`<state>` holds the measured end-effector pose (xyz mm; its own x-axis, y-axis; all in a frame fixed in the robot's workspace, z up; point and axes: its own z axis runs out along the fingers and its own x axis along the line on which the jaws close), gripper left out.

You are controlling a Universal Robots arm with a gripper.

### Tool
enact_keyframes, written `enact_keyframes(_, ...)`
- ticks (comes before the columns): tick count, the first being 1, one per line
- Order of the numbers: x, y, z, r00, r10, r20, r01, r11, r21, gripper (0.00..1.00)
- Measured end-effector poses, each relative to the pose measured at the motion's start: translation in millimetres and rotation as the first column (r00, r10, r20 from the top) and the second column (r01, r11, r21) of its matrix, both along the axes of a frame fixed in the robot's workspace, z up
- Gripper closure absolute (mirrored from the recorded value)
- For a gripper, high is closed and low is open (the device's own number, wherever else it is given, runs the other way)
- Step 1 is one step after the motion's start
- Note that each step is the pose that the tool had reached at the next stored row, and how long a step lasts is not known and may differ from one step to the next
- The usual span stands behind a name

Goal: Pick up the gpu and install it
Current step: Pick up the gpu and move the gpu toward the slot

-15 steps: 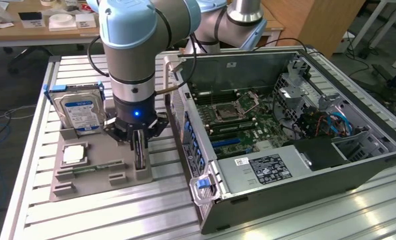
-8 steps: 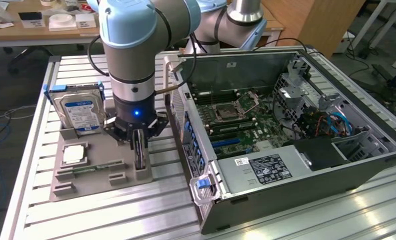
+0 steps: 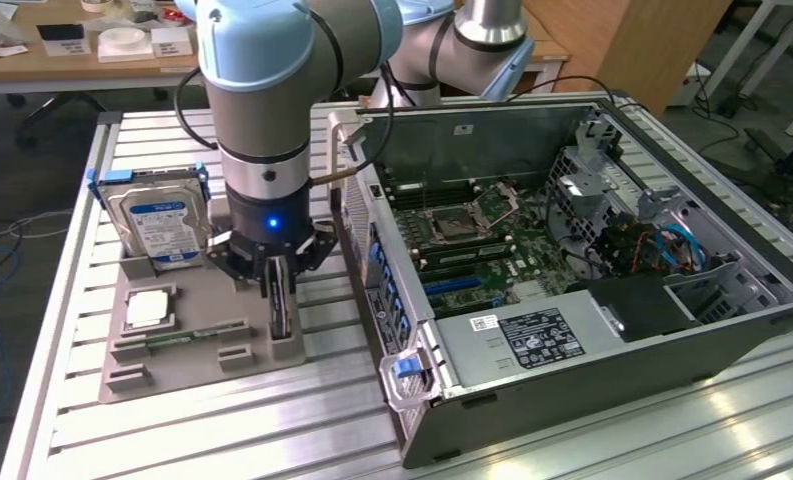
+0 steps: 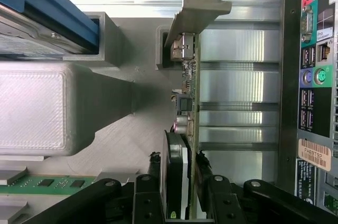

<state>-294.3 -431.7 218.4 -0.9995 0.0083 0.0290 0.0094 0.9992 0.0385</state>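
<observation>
Over the grey fixture tray (image 3: 196, 372), exterior view: the gripper (image 3: 279, 285) sits straight down on the gpu (image 3: 280, 322), which stands on edge in its slotted holders beside the open computer case (image 3: 716, 335). Wrist view: the gpu (image 4: 189, 92) runs lengthwise away from the gripper (image 4: 179, 182) toward its silver bracket (image 4: 198, 2), and the fingers (image 4: 208, 188) pinch both faces.

In your exterior view the gripper (image 3: 279, 290) covers most of the gpu (image 3: 280, 320); in the wrist view the gpu and hard drive (image 4: 47, 15) run off the picture's edge
</observation>
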Motion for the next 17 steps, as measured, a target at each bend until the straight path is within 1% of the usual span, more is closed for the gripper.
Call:
enact_keyframes(5,0.0,0.0,0.4,1.0000,0.000,0.0001,0.000,1.0000,0.0001,0.61)
enact_keyframes(7,0.0,0.0,0.5,1.0000,0.000,-0.0001,0.000,1.0000,0.0000,0.62)
enact_keyframes(8,0.0,0.0,0.5,1.0000,0.000,0.0000,0.000,1.0000,0.0000,0.69)
enact_keyframes(17,0.0,0.0,0.5,1.0000,0.000,-0.0001,0.000,1.0000,0.0000,0.72)
